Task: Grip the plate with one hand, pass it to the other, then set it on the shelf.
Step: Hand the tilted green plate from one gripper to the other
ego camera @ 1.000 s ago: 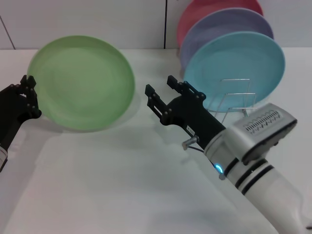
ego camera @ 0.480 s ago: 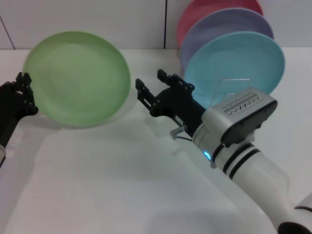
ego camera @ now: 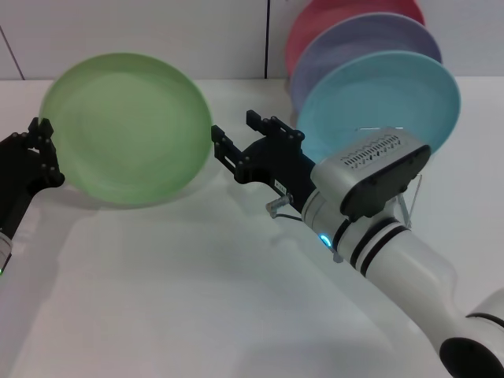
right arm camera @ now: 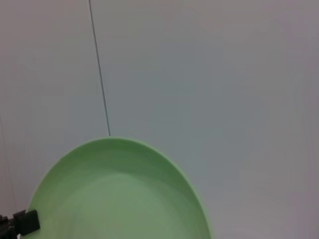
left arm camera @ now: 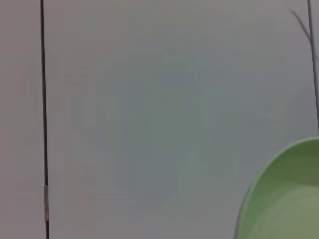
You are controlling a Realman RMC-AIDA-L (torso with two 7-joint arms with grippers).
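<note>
The light-green plate [ego camera: 126, 130] hangs tilted above the table, its face toward the camera. My left gripper [ego camera: 43, 150] is shut on its left rim. The right gripper [ego camera: 233, 127] is open just beside the plate's right rim, with the rim at or between its fingertips; whether they touch it I cannot tell. The right wrist view looks across the plate [right arm camera: 119, 194] to a left fingertip [right arm camera: 25, 221] at its far edge. In the left wrist view only a piece of the plate [left arm camera: 284, 194] shows. The wire shelf [ego camera: 413, 195] stands behind my right arm, mostly hidden.
A turquoise plate [ego camera: 378, 106], a lavender plate [ego camera: 362, 43] and a pink plate [ego camera: 346, 14] stand upright in the shelf at the back right. The white table [ego camera: 157, 299] spreads in front. A white wall [ego camera: 157, 31] runs behind.
My right gripper has moved left, from well clear of the plate to its right rim. The plate and left gripper have shifted slightly.
</note>
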